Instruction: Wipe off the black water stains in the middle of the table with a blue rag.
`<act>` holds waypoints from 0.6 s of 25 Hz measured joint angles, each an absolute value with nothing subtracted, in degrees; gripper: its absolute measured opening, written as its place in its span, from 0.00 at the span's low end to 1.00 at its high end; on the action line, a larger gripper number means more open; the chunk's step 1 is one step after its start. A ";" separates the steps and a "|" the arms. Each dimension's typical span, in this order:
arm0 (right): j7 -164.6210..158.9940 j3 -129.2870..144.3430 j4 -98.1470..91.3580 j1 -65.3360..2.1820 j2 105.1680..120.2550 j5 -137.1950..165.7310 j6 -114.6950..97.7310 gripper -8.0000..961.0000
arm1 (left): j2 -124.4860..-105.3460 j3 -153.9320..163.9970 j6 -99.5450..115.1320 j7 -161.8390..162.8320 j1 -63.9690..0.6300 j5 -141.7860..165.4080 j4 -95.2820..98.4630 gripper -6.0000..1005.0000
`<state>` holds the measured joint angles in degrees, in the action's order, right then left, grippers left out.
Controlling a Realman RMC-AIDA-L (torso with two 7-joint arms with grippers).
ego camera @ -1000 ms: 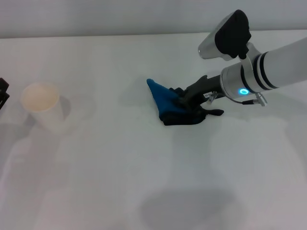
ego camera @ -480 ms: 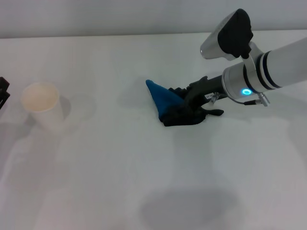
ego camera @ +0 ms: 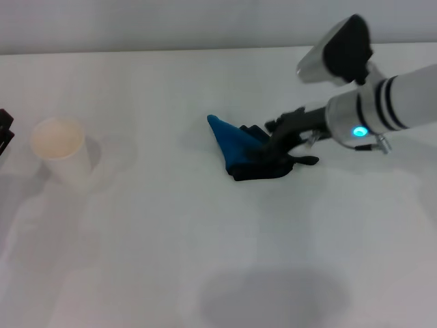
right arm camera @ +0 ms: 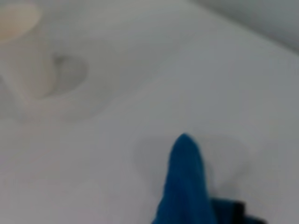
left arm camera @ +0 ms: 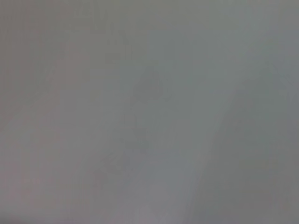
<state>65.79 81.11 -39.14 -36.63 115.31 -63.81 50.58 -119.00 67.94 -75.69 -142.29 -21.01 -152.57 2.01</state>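
Observation:
The blue rag [ego camera: 235, 145], bunched with black edging, lies on the white table [ego camera: 205, 239] right of the middle, one blue corner standing up. It also shows in the right wrist view [right arm camera: 184, 186]. My right gripper [ego camera: 272, 139] is at the rag's right side, low over the table, its dark fingers apart and against the cloth. No black water stain shows in any view; whether the rag covers it I cannot tell. A dark part of my left arm [ego camera: 4, 133] shows at the left edge. The left wrist view shows only plain grey.
A white paper cup [ego camera: 60, 154] stands at the left of the table, well away from the rag; it shows in the right wrist view [right arm camera: 21, 51] too. The table's far edge meets a grey wall.
My right arm has drawn back to the right by a little. The rag has stayed where it was, with the same shape.

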 joint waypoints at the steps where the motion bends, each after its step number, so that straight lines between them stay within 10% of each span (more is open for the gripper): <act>1: 65.88 79.37 -40.46 -35.63 115.32 -63.92 50.40 0.89 | -119.01 67.93 -75.68 -142.30 -21.01 -152.58 2.01 0.89; 15: 96.68 55.07 -32.70 -19.37 115.43 -119.69 60.28 0.91 | -119.17 67.94 -76.28 -142.29 -20.50 -152.60 2.02 0.89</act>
